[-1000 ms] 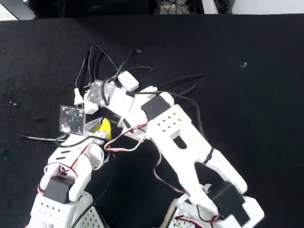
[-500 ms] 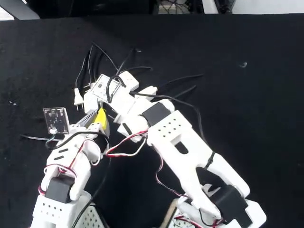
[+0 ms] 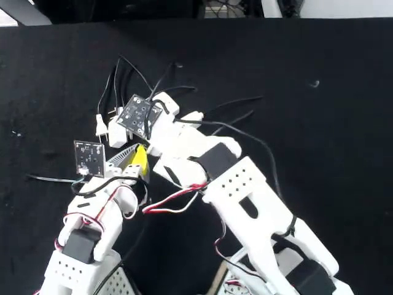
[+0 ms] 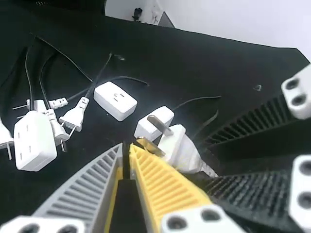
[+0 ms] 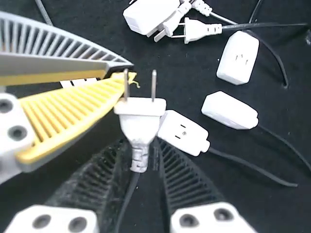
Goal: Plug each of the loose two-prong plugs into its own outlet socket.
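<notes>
From above, the left gripper point(image 3: 139, 150) is raised over the black table point(image 3: 331, 123). Its grey and yellow fingers are pressed together with nothing between them. The right arm point(image 3: 245, 184) crosses in from the other side, and its wrist ends just beyond the left gripper's tip. A loose plug point(image 3: 101, 127) lies near that tip, off to its left. A white outlet socket point(image 3: 167, 103) lies farther ahead among black cords point(image 3: 132, 74).

In the left wrist view, the left gripper point(image 4: 127, 148) is narrowed to a dark sliver. Directly past its tip is the held plug point(image 4: 182, 145), white, clamped at its neck by the black fingers of the right gripper point(image 4: 206, 160). The yellow fingertip seems to touch one prong, though the angle makes this hard to judge. Just behind the held plug lies the nearest socket point(image 4: 164, 114). A second socket point(image 4: 115, 100) lies farther ahead. A double socket block point(image 4: 32, 141) and a loose plug point(image 4: 74, 116) lie well off to the left.

In the right wrist view, the right gripper point(image 5: 140, 160) is closed on the held plug point(image 5: 140, 112). The plug's two prongs point straight away from the gripper. The left gripper point(image 5: 124, 70) comes in from one side, its tip at the nearer prong. The nearest socket point(image 5: 183, 132) lies touching or just beside the plug's body on the other side. Two more sockets point(image 5: 238, 57) point(image 5: 229, 110) lie beyond it, and a loose plug point(image 5: 197, 31) lies farthest ahead.
</notes>
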You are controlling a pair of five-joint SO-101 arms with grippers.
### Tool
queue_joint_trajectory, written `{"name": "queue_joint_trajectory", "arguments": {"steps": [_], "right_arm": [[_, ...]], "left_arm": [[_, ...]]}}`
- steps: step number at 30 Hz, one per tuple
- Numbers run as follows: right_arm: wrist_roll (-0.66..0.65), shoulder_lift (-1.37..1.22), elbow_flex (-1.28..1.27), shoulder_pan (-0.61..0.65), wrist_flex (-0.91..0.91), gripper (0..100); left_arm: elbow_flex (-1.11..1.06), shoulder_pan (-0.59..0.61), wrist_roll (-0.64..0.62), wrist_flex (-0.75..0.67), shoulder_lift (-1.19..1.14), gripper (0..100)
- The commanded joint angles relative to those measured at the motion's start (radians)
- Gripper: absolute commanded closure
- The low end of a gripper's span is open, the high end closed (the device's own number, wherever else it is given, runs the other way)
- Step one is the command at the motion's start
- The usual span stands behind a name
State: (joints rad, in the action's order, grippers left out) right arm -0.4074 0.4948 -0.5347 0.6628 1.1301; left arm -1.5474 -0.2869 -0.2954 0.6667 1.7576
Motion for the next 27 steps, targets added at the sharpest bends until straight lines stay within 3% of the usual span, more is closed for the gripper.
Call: {"name": "queue_joint_trajectory", "arguments": {"steps": [1,7,12,17,23,27], "right_arm": [[0.005,0.048,0.010,0.035,0.005,98.8],[-0.028,0.047,-0.024,0.034,0.003,98.8],[-0.025,0.054,-0.042,0.031,-0.003,98.8],[-0.015,0.054,-0.042,0.018,-0.002,98.8],[-0.015,0.053,-0.044,0.015,0.000,98.8],[-0.015,0.053,-0.044,0.014,0.003,98.8]], "left_arm": [[-0.005,-0.016,0.011,-0.015,-0.006,97],[0.116,0.102,0.006,0.031,0.000,97],[0.156,0.024,0.011,0.040,-0.006,97],[0.148,0.021,0.015,0.011,-0.006,97],[0.154,0.024,0.209,0.014,0.000,97],[0.154,0.081,0.232,0.014,0.000,97]]}}
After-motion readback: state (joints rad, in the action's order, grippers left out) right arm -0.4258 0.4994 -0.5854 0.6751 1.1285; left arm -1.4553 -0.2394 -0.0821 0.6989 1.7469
